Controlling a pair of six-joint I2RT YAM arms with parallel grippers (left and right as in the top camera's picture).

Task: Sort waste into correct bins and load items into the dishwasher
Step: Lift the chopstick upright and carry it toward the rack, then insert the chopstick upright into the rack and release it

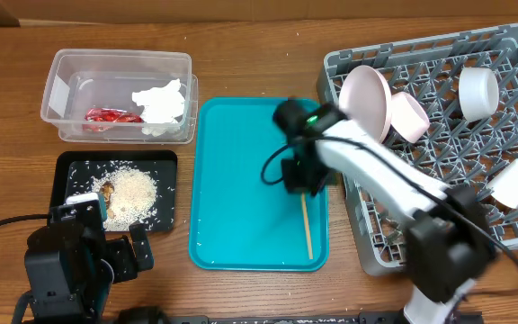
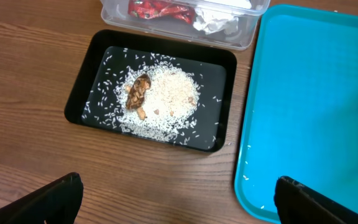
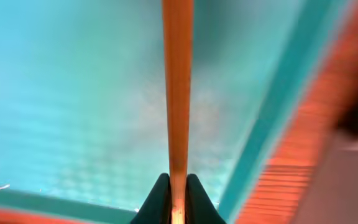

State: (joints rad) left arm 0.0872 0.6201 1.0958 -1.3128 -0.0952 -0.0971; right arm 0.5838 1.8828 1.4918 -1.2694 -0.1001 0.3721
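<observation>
Brown wood is the table [image 1: 241, 72] top, and a big teal tray [image 1: 232, 180] lies in the middle of it. The right gripper [image 1: 299, 180] hangs over the right side of that tray. Its two fingers [image 3: 157, 199] are pinched tight on one end of a thin wooden chopstick [image 1: 308, 229]. The rest of the stick points down along the tray's right side, toward the near edge. The close view is blurry, so I cannot tell if the far tip touches the tray.

The left gripper [image 2: 179, 199] sits at the near left corner of the table, with its fingers [image 2: 55, 199] spread wide apart and nothing between them. Just in front of it is the black tray [image 1: 66, 166], holding white rice [image 1: 133, 193] and a small brown scrap [image 1: 108, 191]. Behind that stands the clear tub [image 1: 61, 90], with the red wrapper [image 1: 112, 115] and the white napkin [image 1: 162, 103] inside.

On the right is the grey dish rack [image 1: 511, 45]. A pale pink plate [image 1: 367, 99] leans in it, with a bowl [image 1: 409, 115] beside it, a cup [image 1: 479, 92] further back and another bowl [image 1: 515, 183] near the right wall.
</observation>
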